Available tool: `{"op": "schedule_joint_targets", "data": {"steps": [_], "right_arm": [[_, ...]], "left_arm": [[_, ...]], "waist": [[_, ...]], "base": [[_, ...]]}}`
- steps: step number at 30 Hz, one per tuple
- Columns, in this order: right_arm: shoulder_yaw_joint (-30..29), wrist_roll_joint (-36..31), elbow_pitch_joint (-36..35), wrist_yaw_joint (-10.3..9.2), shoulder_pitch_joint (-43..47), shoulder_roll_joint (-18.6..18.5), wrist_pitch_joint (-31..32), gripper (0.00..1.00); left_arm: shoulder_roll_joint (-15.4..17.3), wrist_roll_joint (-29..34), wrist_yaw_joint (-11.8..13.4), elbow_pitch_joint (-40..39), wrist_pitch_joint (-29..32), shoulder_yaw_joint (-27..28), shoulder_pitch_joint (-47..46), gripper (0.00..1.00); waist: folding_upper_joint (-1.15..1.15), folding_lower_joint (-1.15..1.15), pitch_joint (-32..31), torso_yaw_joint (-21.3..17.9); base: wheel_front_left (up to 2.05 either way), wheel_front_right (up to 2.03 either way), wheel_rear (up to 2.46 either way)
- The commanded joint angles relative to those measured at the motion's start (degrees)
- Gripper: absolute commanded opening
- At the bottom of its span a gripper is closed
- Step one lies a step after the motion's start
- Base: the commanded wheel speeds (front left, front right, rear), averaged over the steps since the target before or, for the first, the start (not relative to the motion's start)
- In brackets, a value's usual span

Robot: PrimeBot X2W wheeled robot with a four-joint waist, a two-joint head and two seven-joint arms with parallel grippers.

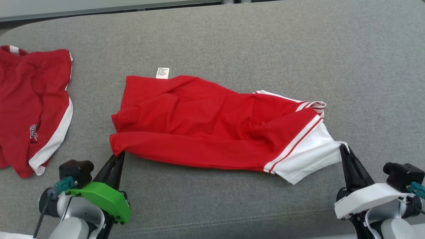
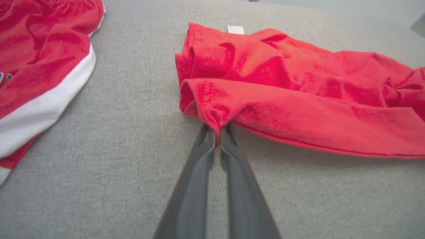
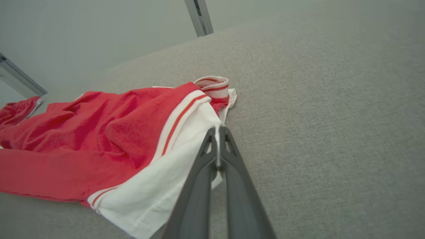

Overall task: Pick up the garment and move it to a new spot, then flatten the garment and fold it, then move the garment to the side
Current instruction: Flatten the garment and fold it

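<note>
The garment [image 1: 212, 122] is a red shirt with white, red-striped trim, lying crumpled and half folded across the middle of the grey surface. My left gripper [image 1: 118, 155] is shut on its near left red corner [image 2: 217, 121]. At the near right, my right gripper [image 1: 342, 146] is shut on the white edge [image 3: 212, 127]. A small white label [image 1: 162, 72] pokes out at the garment's far edge.
A second red piece of clothing with a white side stripe [image 1: 33, 109] lies at the left edge of the grey padded surface [image 1: 232, 43]. The surface's far edge meets a pale wall with metal frame bars [image 3: 199, 16].
</note>
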Motion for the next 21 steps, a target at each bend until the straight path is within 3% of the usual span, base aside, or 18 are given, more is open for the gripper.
{"op": "schedule_joint_targets", "data": {"steps": [1,11,21], "right_arm": [[-0.3,1.3,-2.1,-0.02,0.5,0.1,-1.1,0.0],[-0.7,6.3,-16.2,-0.02,-6.6,-2.4,-4.1,0.0],[2.3,3.7,-15.9,-0.01,-23.1,-7.5,-2.1,0.0]], "left_arm": [[0.9,-0.2,0.7,-2.2,0.1,0.7,0.7,0.0],[4.6,-1.9,4.1,-19.4,3.0,5.9,-1.8,0.0],[7.1,0.4,5.2,-24.8,6.8,7.4,-13.0,0.0]], "waist": [[0.0,0.0,-0.7,0.0],[0.0,0.0,-3.9,0.5],[0.0,0.0,-5.7,0.8]], "base": [[0.0,0.0,0.0],[0.0,0.0,0.0],[0.0,0.0,0.0]]}}
